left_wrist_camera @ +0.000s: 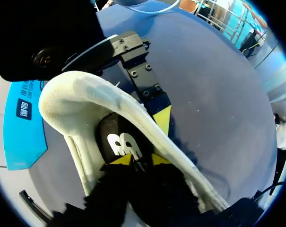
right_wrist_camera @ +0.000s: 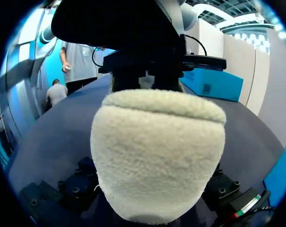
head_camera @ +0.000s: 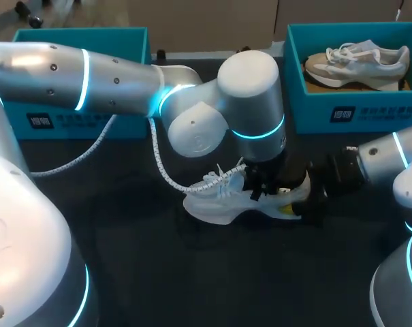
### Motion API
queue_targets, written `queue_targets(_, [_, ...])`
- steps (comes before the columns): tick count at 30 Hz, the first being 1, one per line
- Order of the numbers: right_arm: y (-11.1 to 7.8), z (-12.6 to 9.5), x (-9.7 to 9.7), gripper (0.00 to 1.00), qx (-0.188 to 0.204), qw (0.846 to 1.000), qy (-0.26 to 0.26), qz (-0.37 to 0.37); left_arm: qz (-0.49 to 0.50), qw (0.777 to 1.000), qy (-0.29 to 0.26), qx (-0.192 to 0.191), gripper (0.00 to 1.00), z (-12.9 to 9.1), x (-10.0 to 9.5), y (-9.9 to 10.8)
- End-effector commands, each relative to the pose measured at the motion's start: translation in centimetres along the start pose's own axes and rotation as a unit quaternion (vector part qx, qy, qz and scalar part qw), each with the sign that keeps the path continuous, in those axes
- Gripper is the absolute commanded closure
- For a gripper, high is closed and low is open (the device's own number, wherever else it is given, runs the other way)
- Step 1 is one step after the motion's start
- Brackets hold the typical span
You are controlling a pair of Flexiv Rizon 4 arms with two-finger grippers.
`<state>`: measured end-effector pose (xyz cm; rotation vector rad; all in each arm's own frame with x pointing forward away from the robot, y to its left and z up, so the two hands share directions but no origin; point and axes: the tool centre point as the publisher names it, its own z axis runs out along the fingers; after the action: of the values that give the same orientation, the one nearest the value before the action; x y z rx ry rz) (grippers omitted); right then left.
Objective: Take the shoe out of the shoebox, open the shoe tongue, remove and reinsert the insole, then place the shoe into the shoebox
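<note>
The white lace-up mesh sneaker (head_camera: 216,201) lies on the dark table (head_camera: 192,272) near its middle, toe to the left and heel to the right. My left gripper (left_wrist_camera: 139,160) comes down from above into its opening, onto the black foam insole (left_wrist_camera: 124,142). My right gripper (head_camera: 297,199) is at the heel. One teal cardboard shoebox (head_camera: 69,122) stands at the back left. A second teal cardboard shoebox (head_camera: 369,112) stands at the back right, with a grey-and-white running shoe (head_camera: 359,61) inside.

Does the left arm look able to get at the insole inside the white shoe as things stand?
Probably yes. The left gripper sits down in the white shoe's opening, right at the black insole; the right gripper holds the heel from outside, not blocking.
</note>
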<state>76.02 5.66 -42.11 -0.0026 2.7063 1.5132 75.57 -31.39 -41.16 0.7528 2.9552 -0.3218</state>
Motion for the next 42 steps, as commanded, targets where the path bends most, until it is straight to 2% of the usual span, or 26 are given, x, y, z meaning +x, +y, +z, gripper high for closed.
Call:
queue_targets(1, [-0.1, 0.4, 0.2, 1.00, 0.002, 1.000, 0.000, 0.000, -0.001, 1.000, -0.005, -0.003, 1.00, 6.1, 0.0, 1.0])
queue_targets(5, [-0.1, 0.4, 0.2, 1.00, 0.002, 1.000, 0.000, 0.000, -0.002, 1.000, -0.009, -0.005, 1.00, 5.1, 0.0, 1.0])
queue_targets(11, [-0.1, 0.4, 0.2, 1.00, 0.002, 1.000, 0.000, 0.000, -0.006, 1.000, -0.020, 0.006, 1.00, 2.3, 0.0, 1.1])
queue_targets(20, [-0.1, 0.4, 0.2, 1.00, 0.002, 1.000, 0.000, 0.000, 0.000, 1.000, -0.008, 0.014, 1.00, -0.9, 0.4, 1.1])
queue_targets(35, [-0.1, 0.4, 0.2, 1.00, 0.002, 1.000, 0.000, 0.000, -0.013, 0.999, -0.004, 0.039, 1.00, -3.6, 0.0, 2.0])
queue_targets(42, [-0.1, 0.4, 0.2, 1.00, 0.002, 1.000, 0.000, 0.000, -0.014, 0.999, 0.008, 0.047, 1.00, -3.9, 0.1, 2.0])
